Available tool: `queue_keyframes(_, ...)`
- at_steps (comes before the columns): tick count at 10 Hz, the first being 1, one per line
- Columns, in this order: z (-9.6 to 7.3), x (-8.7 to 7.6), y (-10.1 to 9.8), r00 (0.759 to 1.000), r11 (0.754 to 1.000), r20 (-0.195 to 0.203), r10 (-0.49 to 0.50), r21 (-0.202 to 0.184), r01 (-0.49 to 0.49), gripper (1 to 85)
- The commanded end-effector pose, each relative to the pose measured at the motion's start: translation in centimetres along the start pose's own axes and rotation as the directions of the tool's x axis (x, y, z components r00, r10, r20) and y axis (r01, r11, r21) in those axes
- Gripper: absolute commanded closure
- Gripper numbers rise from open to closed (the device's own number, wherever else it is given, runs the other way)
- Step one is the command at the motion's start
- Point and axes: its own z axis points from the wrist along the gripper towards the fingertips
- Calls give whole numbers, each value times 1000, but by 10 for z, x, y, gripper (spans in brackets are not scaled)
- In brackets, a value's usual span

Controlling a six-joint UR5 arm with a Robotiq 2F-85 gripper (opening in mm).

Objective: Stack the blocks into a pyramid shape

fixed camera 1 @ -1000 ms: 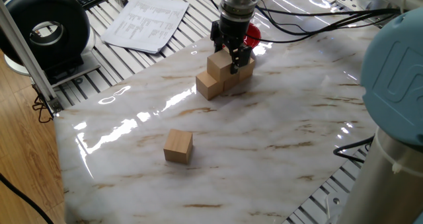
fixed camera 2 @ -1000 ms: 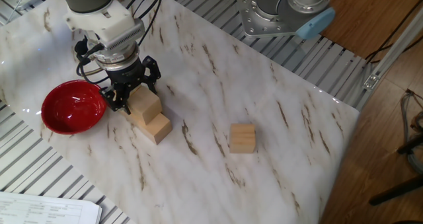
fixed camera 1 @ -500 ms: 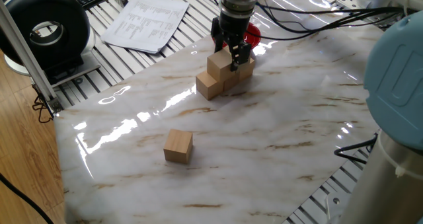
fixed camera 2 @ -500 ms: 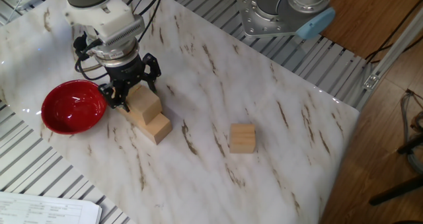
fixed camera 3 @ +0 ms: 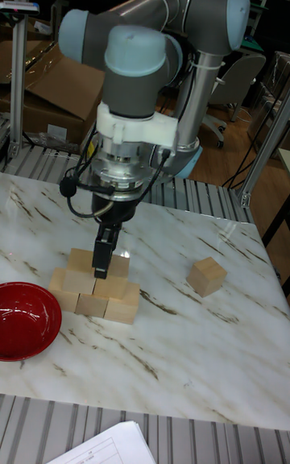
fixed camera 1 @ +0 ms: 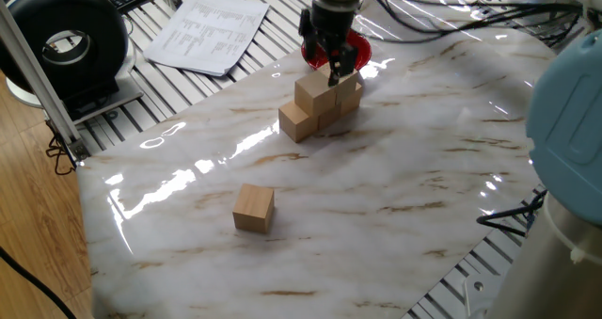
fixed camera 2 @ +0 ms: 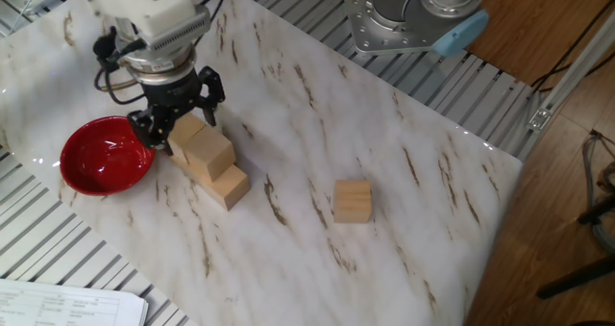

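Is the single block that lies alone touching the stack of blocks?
Apart. In the other fixed view the lone block sits by itself, with a wide strip of bare marble table between it and the stack of blocks.

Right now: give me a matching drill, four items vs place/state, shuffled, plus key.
Items:
1. gripper
2. lone block
3. red bowl
4. block stack

Places/states:
A. beside the stack, nothing in it
B. two tiers, not finished
C. above the stack's top, holding nothing
D. alone on the marble, apart from the others

Pairs: 1-C, 2-D, 3-A, 4-B
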Motion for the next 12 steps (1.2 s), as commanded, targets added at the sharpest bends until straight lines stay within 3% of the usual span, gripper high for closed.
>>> queue_keyframes(1, -26, -49, -22, 1000, 999, 21, 23, 24, -24, 93)
queue_keyframes(3, -32, -91, -37, 997, 996, 41, 71, 44, -73, 113)
queue_keyframes(6, -24, -128, -46, 983, 985, 87, 163, 39, -167, 137)
queue_keyframes(8, -6, -154, -55, 963, 967, 128, 237, 61, -246, 150)
queue_keyframes(9, 1, -161, -70, 943, 944, 135, 305, 88, -318, 167)
queue_keyframes(10, 6, -153, -82, 917, 911, 114, 383, 114, -395, 190)
queue_keyframes(12, 3, -147, -84, 871, 862, 96, 482, 128, -491, 187)
